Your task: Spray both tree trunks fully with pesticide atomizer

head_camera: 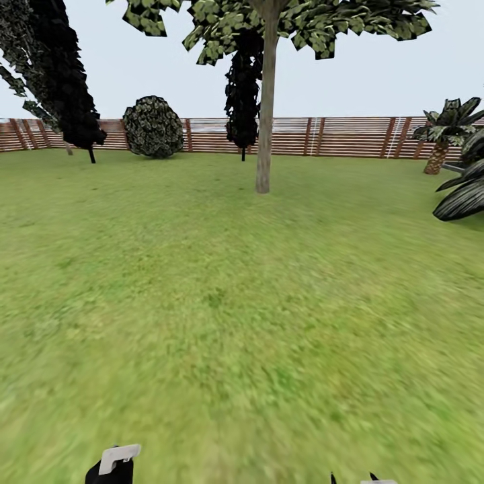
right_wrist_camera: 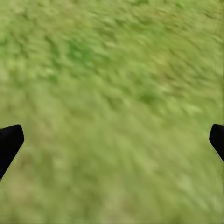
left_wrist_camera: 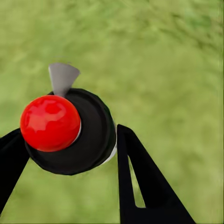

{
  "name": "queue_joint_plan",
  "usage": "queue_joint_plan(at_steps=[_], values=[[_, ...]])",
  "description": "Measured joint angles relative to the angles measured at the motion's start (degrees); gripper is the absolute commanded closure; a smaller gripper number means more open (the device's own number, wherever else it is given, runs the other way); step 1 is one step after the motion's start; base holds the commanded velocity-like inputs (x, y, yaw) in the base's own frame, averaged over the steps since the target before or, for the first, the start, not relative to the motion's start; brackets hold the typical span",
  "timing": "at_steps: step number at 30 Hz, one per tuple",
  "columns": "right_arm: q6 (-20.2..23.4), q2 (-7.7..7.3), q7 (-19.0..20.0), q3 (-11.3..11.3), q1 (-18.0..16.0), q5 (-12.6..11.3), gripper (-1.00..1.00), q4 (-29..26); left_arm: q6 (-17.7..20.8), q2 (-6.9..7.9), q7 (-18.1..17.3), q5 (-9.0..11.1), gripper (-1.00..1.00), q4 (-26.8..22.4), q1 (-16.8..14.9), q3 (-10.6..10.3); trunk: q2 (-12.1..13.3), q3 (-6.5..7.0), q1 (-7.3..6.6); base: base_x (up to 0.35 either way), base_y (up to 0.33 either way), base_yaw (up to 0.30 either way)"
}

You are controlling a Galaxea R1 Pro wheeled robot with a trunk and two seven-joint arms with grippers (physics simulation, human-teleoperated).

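The pesticide atomizer [left_wrist_camera: 70,133], a small black bottle with a red round top, is gripped round its body by the left hand [left_wrist_camera: 70,149]; it is judged light, rigid, perhaps slippery. The right hand [right_wrist_camera: 112,144] is spread empty over green grass [head_camera: 242,323]. Far ahead, a pale grey-brown tree trunk [head_camera: 264,134] is seen.

tree [head_camera: 264,134] — ahead, before fence [head_camera: 336,136]

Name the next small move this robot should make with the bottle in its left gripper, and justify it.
Probably roll forward toward the tree trunk: the left gripper already clamps the pesticide atomizer, yet the trunk stands far off across the grass, likely beyond spray range.
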Motion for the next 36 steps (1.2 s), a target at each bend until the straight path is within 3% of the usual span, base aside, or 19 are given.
queue_joint_plan(at_steps=[36], values=[[0.0,-0.01,0.1,0.4,0.0,0.1,-1.00,0.3,0.0,0.18,0.0,0.0,1.00,0.0,0.0,0.0,0.0,0.00,0.00,0.337,0.000,0.000]])
